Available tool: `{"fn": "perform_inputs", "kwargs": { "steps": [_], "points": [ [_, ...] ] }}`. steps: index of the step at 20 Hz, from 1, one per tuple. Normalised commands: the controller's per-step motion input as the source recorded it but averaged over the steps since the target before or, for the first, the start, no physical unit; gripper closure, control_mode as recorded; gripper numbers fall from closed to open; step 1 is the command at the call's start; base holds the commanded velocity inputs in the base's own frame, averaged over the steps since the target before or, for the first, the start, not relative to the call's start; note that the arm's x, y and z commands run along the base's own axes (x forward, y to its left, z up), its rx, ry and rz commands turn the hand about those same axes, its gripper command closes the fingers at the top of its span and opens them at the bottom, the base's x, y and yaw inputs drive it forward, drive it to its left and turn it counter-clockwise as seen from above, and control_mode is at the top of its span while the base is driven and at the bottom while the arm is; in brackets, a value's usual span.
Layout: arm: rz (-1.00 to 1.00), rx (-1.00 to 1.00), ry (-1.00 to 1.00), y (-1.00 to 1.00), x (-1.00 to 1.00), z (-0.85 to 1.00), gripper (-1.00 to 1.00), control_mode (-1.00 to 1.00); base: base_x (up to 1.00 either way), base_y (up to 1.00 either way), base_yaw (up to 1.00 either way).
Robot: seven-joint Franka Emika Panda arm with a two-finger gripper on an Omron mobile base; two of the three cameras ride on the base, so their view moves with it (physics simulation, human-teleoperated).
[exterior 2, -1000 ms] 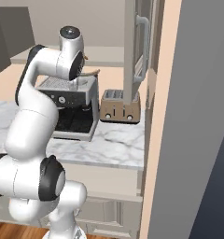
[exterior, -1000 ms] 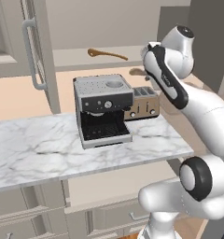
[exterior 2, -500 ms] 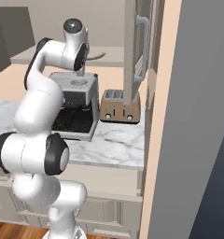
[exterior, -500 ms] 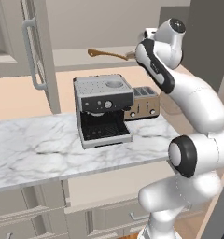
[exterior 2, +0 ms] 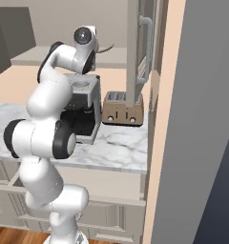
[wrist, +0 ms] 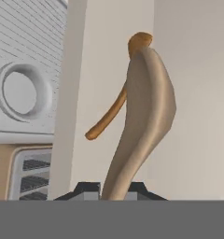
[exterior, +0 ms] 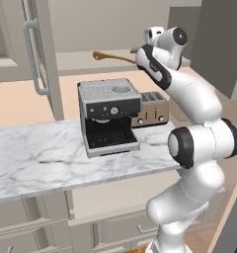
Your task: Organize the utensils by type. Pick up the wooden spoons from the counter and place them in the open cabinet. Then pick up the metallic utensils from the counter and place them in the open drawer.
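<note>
The counter [exterior: 36, 163] carries a coffee machine [exterior: 109, 116] with a toaster [exterior: 151, 107] just beside it, toward the arm. Above them the cabinet [exterior: 71, 60] stands open, its door [exterior: 39, 54] swung out with the bar handle facing the room.

On the cabinet's bottom shelf lies the orange-brown spoon [exterior: 113, 57], flat, with its long axis running along the shelf's front edge: the round bowl is at the end away from the arm and the handle runs toward the gripper [exterior: 138, 50].

The gripper sits at the shelf edge, level with that spoon. In the hand view its jaws are clenched on the tan spoon [wrist: 144, 126], which rises straight out from between the tips, handle gripped and broad end farthest from the hand. The orange-brown spoon shows just behind it with its bowl poking out past the tan spoon's tip and its handle coming out down-left; whether the two touch cannot be told.
</note>
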Motion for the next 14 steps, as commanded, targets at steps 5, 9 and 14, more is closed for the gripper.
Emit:
{"fn": "perform_inputs", "kwargs": {
  "steps": [5,9,14],
  "points": [
    [0.00,-0.06,0.03,-0.26,0.81,0.01,1.00,-1.00,0.00,0.00,0.00],
    [0.00,0.00,0.12,-0.28,0.79,0.13,1.00,-1.00,0.00,0.00,0.00],
    [0.00,0.00,0.10,-0.16,0.67,0.19,1.00,-1.00,0.00,0.00,0.00]
  ]
}}
